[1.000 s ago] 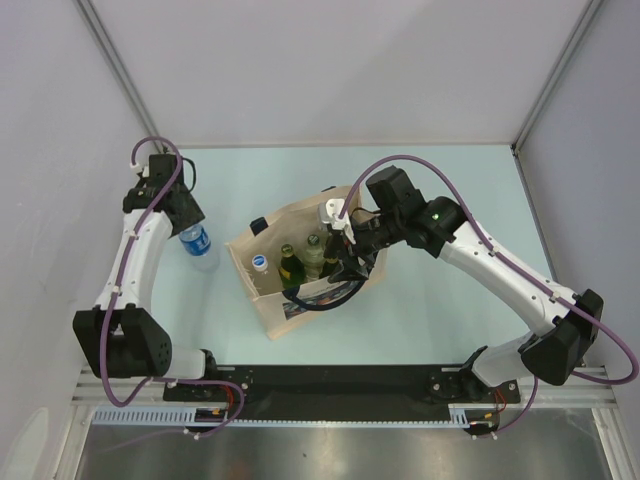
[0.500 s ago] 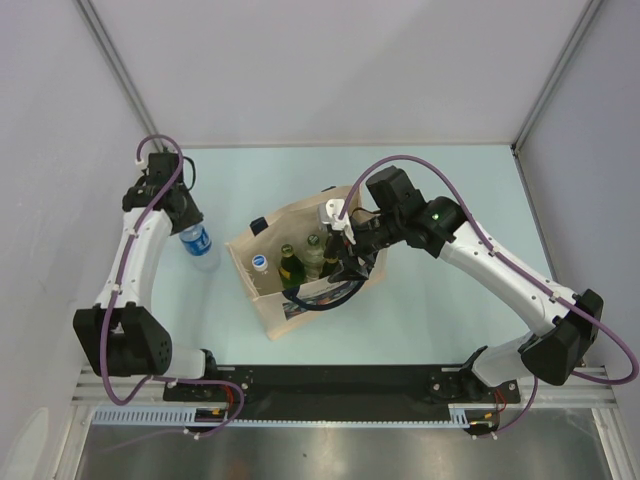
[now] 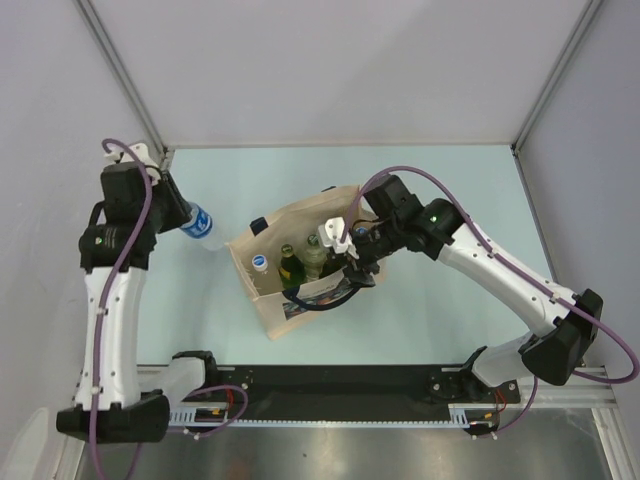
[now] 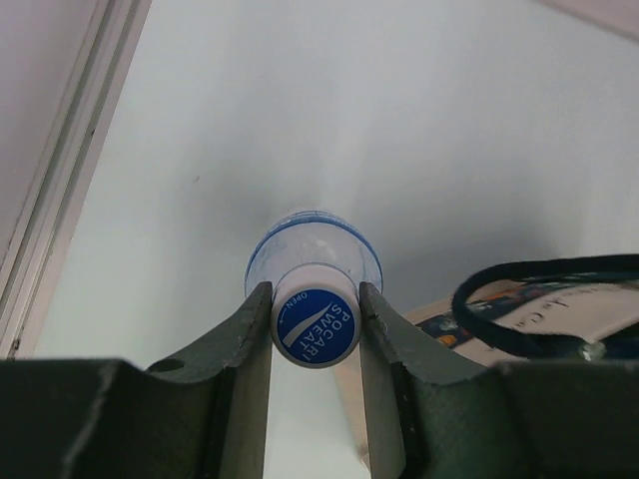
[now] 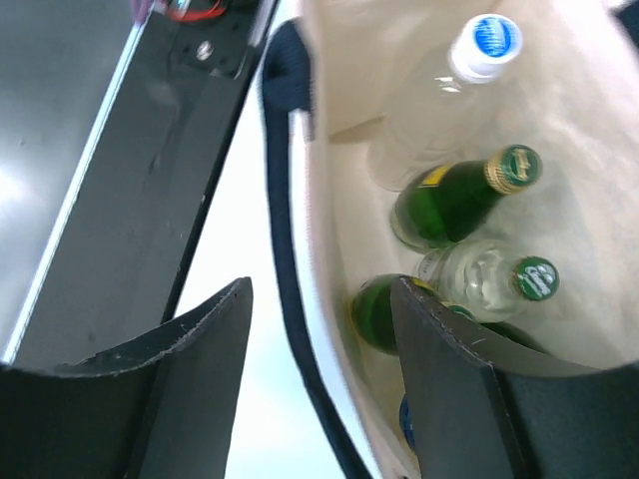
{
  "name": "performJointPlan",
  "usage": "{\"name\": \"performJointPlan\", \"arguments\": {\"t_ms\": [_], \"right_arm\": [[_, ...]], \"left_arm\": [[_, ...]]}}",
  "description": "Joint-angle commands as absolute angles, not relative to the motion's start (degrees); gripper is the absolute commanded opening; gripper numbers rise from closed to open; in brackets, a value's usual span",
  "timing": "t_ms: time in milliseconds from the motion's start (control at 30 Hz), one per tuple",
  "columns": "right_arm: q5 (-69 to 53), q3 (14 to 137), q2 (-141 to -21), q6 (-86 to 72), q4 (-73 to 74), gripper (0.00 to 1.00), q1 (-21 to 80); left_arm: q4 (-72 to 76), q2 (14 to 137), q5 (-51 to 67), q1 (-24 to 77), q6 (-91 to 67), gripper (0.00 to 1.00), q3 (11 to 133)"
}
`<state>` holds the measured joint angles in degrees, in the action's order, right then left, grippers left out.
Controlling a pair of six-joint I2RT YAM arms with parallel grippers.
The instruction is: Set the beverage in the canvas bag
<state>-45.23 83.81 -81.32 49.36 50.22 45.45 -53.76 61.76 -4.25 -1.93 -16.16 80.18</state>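
At least four bottle caps show inside the canvas bag (image 3: 268,300), among them a white cap (image 5: 489,38) with a blue print that we cannot read, a green cap with a gold edge (image 5: 514,168) on a green glass bottle, and a green cap (image 5: 539,279) on a clear bottle, its white marks too blurred to read.

Our beverage bottle (image 4: 315,239) is outside the bag, just to its left in the top view. Its blue cap (image 4: 314,327) carries white lettering, "POCARI SWEAT", with a small "OPEN" near the edge of the blue. We see the left gripper (image 4: 315,291) pinching this bottle at the neck, a dark finger (image 4: 245,339) pressed against each side of the cap. A blue label (image 3: 198,222) wraps the bottle, its text illegible.

The right gripper (image 5: 319,329) hangs over the bag's front rim with its jaws spread. One finger is outside the bag and the other inside, with the beige wall and the navy handle (image 5: 285,200) between them. The printed picture (image 4: 539,309) on the bag bears lettering we cannot make out.
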Motion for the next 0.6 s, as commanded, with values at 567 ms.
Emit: {"name": "performJointPlan", "arguments": {"t_ms": [567], "right_arm": [[-44.56,84.81,-81.21,61.08,56.25,0.27,50.27]], "left_arm": [[-54.67,56.60,15.89,1.49,-23.11,0.00,107.39]]}}
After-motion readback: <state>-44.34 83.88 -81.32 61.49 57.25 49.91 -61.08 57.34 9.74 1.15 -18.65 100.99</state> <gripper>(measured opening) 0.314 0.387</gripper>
